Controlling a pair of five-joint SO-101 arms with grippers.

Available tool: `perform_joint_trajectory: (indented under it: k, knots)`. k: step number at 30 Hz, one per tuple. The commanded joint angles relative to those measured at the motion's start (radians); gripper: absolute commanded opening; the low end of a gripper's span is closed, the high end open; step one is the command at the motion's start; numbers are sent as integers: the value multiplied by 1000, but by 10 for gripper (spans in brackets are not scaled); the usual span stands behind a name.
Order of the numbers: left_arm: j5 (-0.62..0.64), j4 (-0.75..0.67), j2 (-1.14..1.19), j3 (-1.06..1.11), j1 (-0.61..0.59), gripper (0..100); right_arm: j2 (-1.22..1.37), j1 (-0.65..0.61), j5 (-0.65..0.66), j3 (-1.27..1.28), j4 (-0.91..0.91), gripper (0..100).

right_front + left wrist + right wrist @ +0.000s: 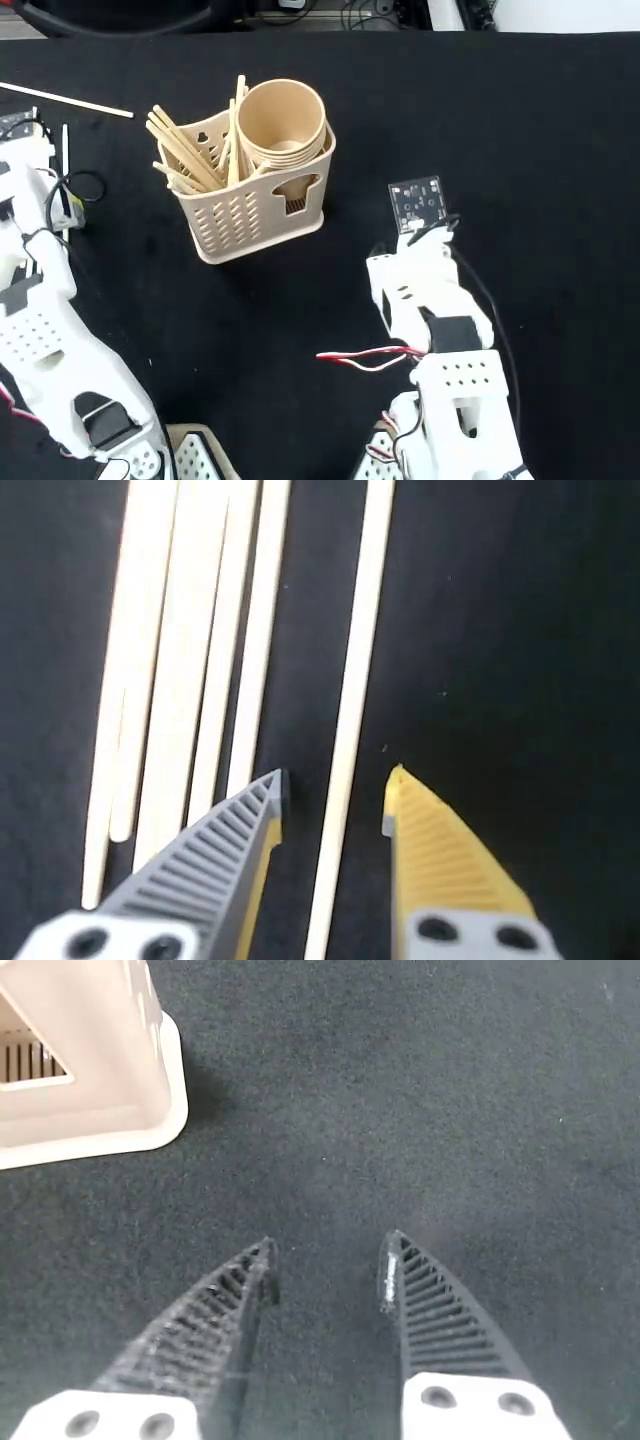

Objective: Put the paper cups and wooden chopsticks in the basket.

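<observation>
The beige slotted basket (255,215) stands left of the table's middle, holding a stack of paper cups (283,125) and several wooden chopsticks (188,152). Its corner (95,1080) shows in the right wrist view. My left gripper (335,785) is open low over the black cloth, with one loose chopstick (352,710) lying between its fingers. Several more chopsticks (190,660) lie side by side just beyond the grey finger (225,850). My right gripper (325,1260) is open over bare cloth, a short way from the basket, with nothing between its fingers.
A single chopstick (70,100) lies at the far left back of the table. The left arm (40,300) fills the left edge. The right arm (440,330) stands at the front right of the basket. Black cloth (500,130) covers the table.
</observation>
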Motion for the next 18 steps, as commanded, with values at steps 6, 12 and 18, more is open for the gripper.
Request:
perform_joint_trajectory:
  k: [6,12,18]
  knots:
    - [-11,130,0,-120,16,35,-15,-17,-2,-4,-17,173]
    - [-11,146,-143,-48,61,30,-15,-17,-2,-4,-17,173]
    - [-5,141,-526,220,176,29,-15,-17,-2,-4,-17,173]
